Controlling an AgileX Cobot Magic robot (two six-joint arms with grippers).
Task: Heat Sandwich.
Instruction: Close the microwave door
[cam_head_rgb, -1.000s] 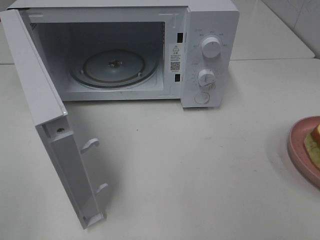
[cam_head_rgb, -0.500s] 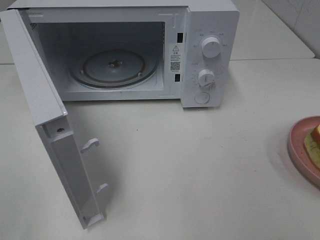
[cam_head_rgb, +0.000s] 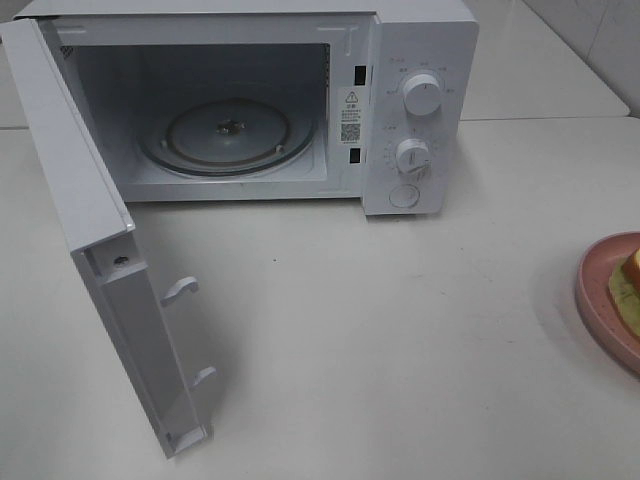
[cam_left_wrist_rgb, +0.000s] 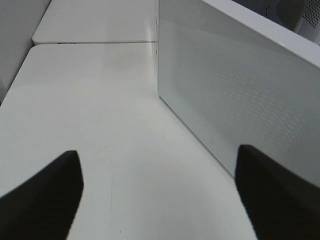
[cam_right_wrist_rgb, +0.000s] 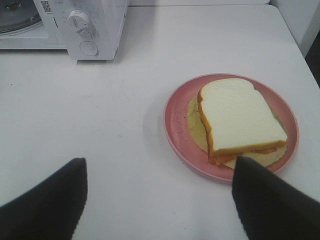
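With the microwave (cam_head_rgb: 250, 110) door wide open, the pink plate (cam_right_wrist_rgb: 176, 120) holding the sandwich (cam_right_wrist_rgb: 240, 120) on the surface should be gripped by its rim and kept flat by the open, empty right tool (cam_right_wrist_rgb: 157, 200).

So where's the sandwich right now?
The white-bread sandwich sits on the round pink plate at the table's right edge in the high view, right of the open white microwave.

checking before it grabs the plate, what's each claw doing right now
Left claw: open, holding nothing, beside the microwave door.
Right claw: open, holding nothing, just short of the sandwich on its pink plate.
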